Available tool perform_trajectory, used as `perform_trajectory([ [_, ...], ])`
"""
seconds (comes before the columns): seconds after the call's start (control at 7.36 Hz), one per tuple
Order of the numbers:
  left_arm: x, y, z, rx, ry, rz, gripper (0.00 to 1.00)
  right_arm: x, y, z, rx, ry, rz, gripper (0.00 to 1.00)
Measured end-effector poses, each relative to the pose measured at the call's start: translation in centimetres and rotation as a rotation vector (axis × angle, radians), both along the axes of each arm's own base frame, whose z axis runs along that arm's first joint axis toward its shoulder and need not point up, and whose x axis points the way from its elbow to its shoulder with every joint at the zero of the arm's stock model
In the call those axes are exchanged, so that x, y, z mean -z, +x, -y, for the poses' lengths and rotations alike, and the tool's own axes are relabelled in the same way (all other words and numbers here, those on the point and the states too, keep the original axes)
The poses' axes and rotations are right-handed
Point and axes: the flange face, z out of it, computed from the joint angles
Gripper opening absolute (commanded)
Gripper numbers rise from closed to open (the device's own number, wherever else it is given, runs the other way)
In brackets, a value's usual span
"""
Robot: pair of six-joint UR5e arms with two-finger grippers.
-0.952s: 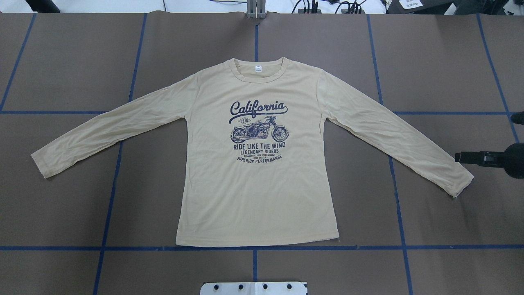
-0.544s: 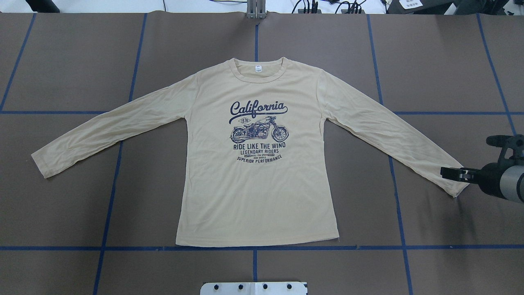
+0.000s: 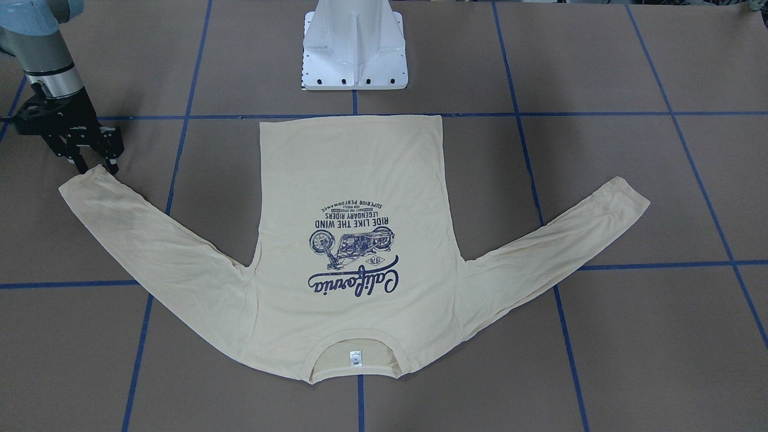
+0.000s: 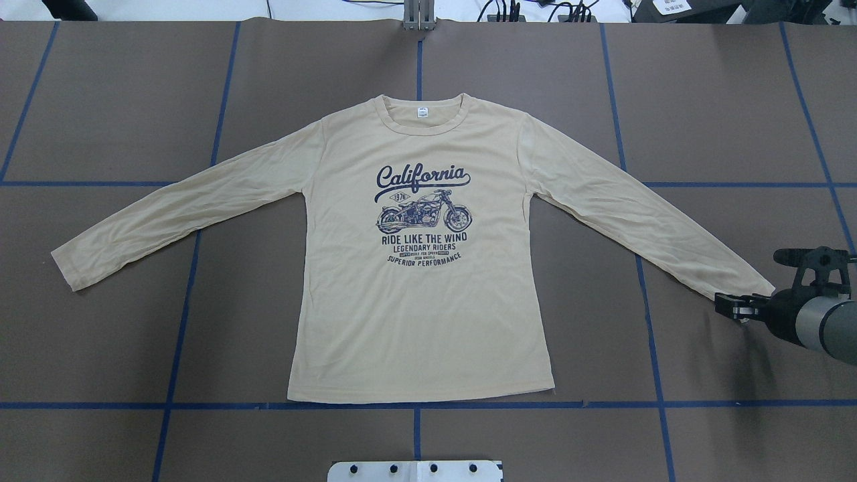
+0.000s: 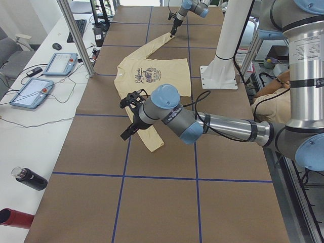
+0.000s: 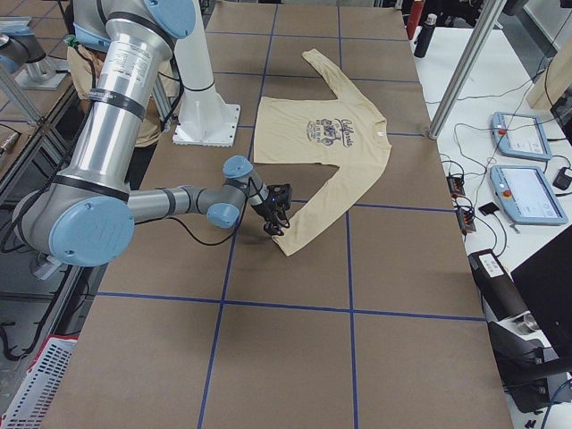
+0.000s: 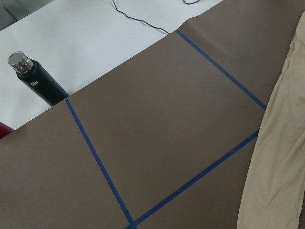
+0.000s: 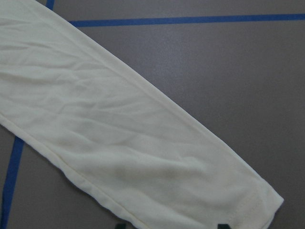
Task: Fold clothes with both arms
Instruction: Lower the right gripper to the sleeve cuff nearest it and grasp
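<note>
The right gripper (image 3: 96, 163) stands with its black fingertips (image 8: 221, 225) spread apart, grasping nothing. The right cuff (image 8: 257, 202) of the cream-yellow T-shirt (image 4: 415, 321) lies flat just ahead of them, its stitched end reaching toward the gap between the two tips; whether they touch the cloth cannot be told. From that cuff the sleeve runs straight, lightly wrinkled, to the shoulder. The body lies face up and smooth, navy California print (image 4: 423, 177) showing, hem along the blue tape line (image 4: 201, 406) in front of the white pedestal base (image 3: 354, 54), collar toward the far table edge. The left sleeve is spread likewise, ending at the left cuff (image 4: 65, 271). The left gripper (image 5: 126, 131) shows only in the side view, near that cuff; whether its fingers are spread or closed cannot be told. Open brown table (image 4: 736, 120) surrounds both cuffs, and a black bottle (image 7: 35, 78) stands beyond it on the white bench (image 7: 95, 28)
</note>
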Motion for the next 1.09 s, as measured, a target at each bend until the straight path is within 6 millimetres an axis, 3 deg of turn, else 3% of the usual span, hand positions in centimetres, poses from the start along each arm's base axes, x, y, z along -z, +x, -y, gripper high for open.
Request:
perform_trajectory([
  [0.27, 0.0, 0.0, 0.0, 0.0, -0.001, -0.001, 1.0, -1.0, 0.2, -0.8, 0.011, -0.002, -0.027, 0.49],
  [0.82, -0.1, 0.0, 0.0, 0.0, -0.001, 0.0, 1.0, -1.5, 0.0, -1.6, 0.025, 0.005, -0.046, 0.47],
  [1.09, -0.1, 0.0, 0.0, 0.0, -0.002, 0.0, 1.0, -1.6, -0.2, -1.6, 0.028, 0.008, -0.05, 0.38],
])
